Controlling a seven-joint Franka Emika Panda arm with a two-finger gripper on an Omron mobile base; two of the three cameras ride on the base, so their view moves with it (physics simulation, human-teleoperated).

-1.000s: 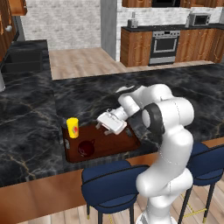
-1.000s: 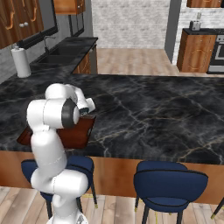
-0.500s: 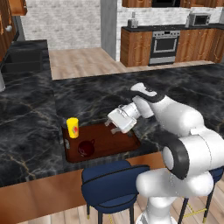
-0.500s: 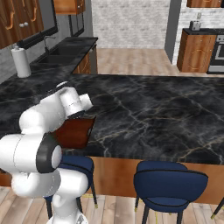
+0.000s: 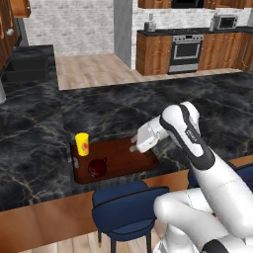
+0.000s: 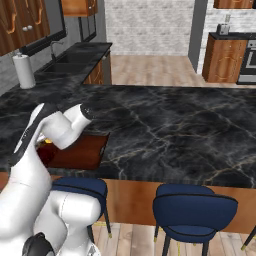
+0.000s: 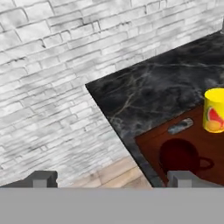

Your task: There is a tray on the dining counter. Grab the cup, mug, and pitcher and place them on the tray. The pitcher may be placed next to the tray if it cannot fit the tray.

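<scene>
The dark reddish-brown tray (image 5: pixel 118 159) lies near the front edge of the black marble dining counter (image 5: pixel 29 148). The yellow cup (image 5: pixel 82 144) stands in the tray's far left corner, with the maroon mug (image 5: pixel 97 167) just in front of it. My gripper (image 5: pixel 133 147) hovers open and empty over the right part of the tray, pointing left towards both vessels. The hand view shows the cup (image 7: pixel 214 109), the mug (image 7: pixel 179 155) and the tray (image 7: pixel 151 146) at the right, with my gripper (image 7: pixel 111 179) well apart from them. The pitcher is out of view.
Blue stools (image 5: pixel 123 207) (image 6: pixel 195 210) stand under the counter's wood front edge. A paper towel roll (image 6: pixel 24 70) and a sink (image 6: pixel 75 57) are at the far left counter. A white brick wall (image 7: pixel 52 65) lies beyond the counter's end.
The arm has swung its elbow over to the right and lowered it. The hand shifted right and slightly down over the tray. The jaws stayed open; cup and mug did not move.
</scene>
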